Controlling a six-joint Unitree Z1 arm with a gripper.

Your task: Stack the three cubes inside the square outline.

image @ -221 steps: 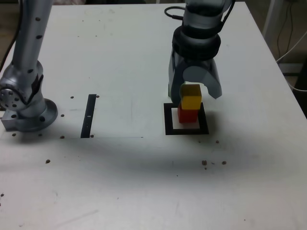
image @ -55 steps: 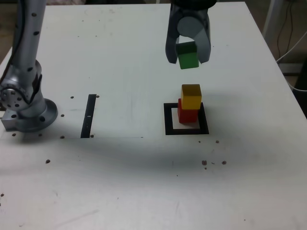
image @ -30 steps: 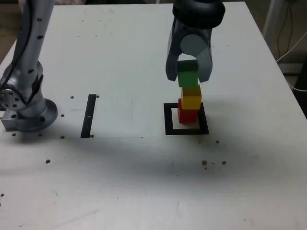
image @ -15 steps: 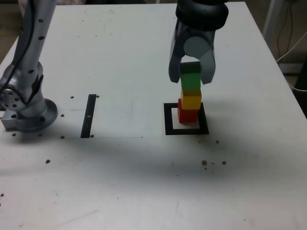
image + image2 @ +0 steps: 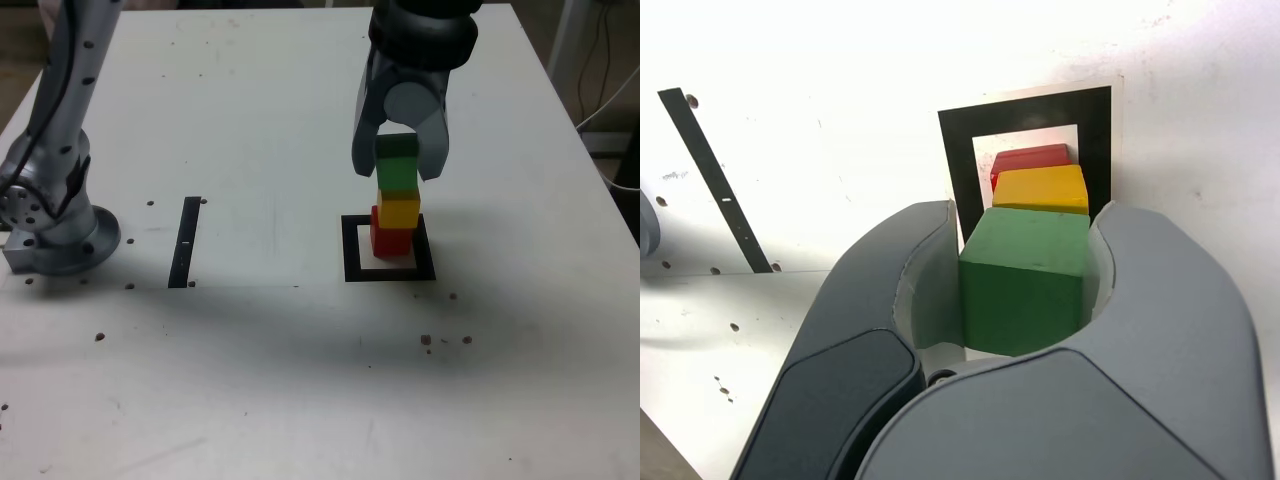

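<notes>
Exterior view: grey two-finger gripper point(image 5: 400, 165) points down over the stack, fingers point(image 5: 364, 150) clamped on the small solid green cube point(image 5: 397, 168). Green cube sits directly above the small solid yellow cube point(image 5: 400, 211), bottom face at or touching the yellow top; can't tell contact for sure from this angle. Yellow rests on the small solid red cube point(image 5: 390, 239), which stands inside the thick black square outline with white centre point(image 5: 352, 252), toward its far edge, on the flat white table point(image 5: 300, 380). Column looks roughly plumb, yellow shifted slightly toward the exterior view's right relative to red. Well apart on the exterior view's left: thin black straight strip point(image 5: 186, 242), and further left the silver arm base point(image 5: 55, 225) with the arm link rising from it. Small dark specks scattered on the table.

Wrist view: looking down along the gripper point(image 5: 1025, 275). Both dark grey fingers point(image 5: 910, 300) press the green cube's point(image 5: 1025, 275) opposite sides, no gap visible. Beyond it, the yellow cube point(image 5: 1042, 190) top, then a sliver of the red cube point(image 5: 1030, 158), all lined up inside the black square outline point(image 5: 958, 160). Black strip point(image 5: 715, 185) runs diagonally to the side, apart from the outline.
</notes>
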